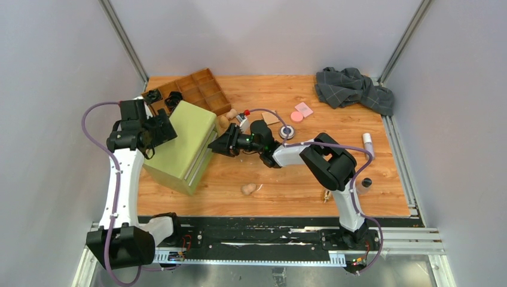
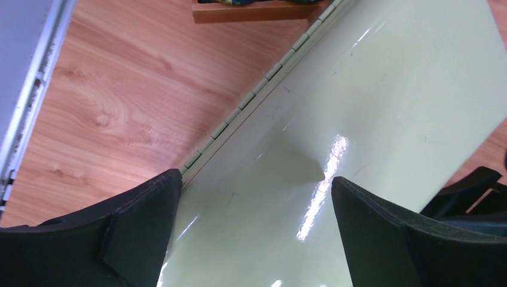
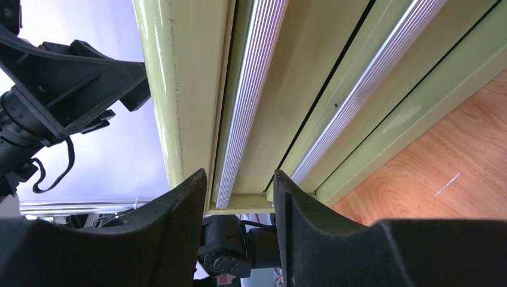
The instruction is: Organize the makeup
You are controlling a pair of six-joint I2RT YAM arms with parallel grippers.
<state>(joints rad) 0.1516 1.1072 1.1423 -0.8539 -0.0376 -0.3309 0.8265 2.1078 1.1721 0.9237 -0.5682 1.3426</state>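
Observation:
The makeup lies scattered on the table: a pink disc (image 1: 296,116), a pink square pad (image 1: 304,108), a tan pad (image 1: 270,118), a round black-silver compact (image 1: 286,131), a beige sponge (image 1: 248,189), a white-pink tube (image 1: 367,142) and a black-capped bottle (image 1: 366,183). A green drawer box (image 1: 179,146) stands at the left. My right gripper (image 3: 239,176) is part open in front of its drawers, holding nothing. My left gripper (image 2: 256,179) hangs wide open over the box's glossy top (image 2: 359,89), holding nothing.
A wooden divided tray (image 1: 203,89) sits behind the box, with small black items (image 1: 162,97) in its left compartments. A grey checked cloth (image 1: 353,86) is bunched at the back right. Another beige piece (image 1: 230,114) lies near my right wrist. Metal rails edge the table.

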